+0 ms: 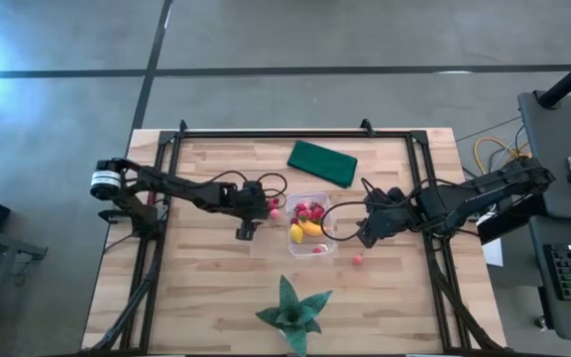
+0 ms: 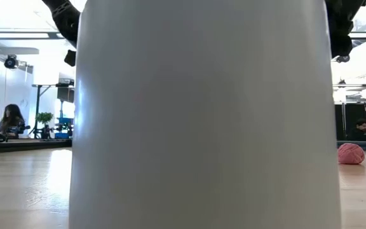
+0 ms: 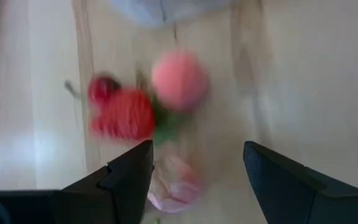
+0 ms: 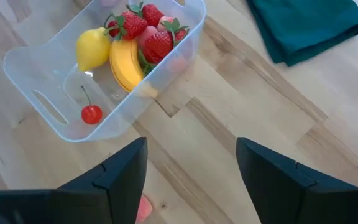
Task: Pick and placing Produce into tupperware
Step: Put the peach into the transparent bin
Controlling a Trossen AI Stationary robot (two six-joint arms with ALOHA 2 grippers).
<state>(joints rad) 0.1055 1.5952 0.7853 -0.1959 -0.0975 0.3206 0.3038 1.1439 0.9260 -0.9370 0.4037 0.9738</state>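
The clear tupperware (image 1: 311,224) stands mid-table and holds a lemon (image 4: 92,48), a banana (image 4: 124,64), strawberries (image 4: 157,38) and a cherry (image 4: 92,114). My left gripper (image 1: 264,203) is open just left of the tub, above loose pieces on the wood: a strawberry (image 3: 124,116), a dark cherry (image 3: 103,89), a round pink fruit (image 3: 179,79) and a pale pink piece (image 3: 174,185) between its fingers. My right gripper (image 1: 365,230) is open at the tub's right side. One pink piece (image 1: 358,260) lies on the table near it, also low in the right wrist view (image 4: 143,209).
A folded dark green cloth (image 1: 322,163) lies behind the tub. A green star-shaped leafy object (image 1: 291,309) sits near the table's near edge. A broad pale object (image 2: 202,114) fills the low view, with a pink ball (image 2: 351,153) beside it. People sit in the room beyond.
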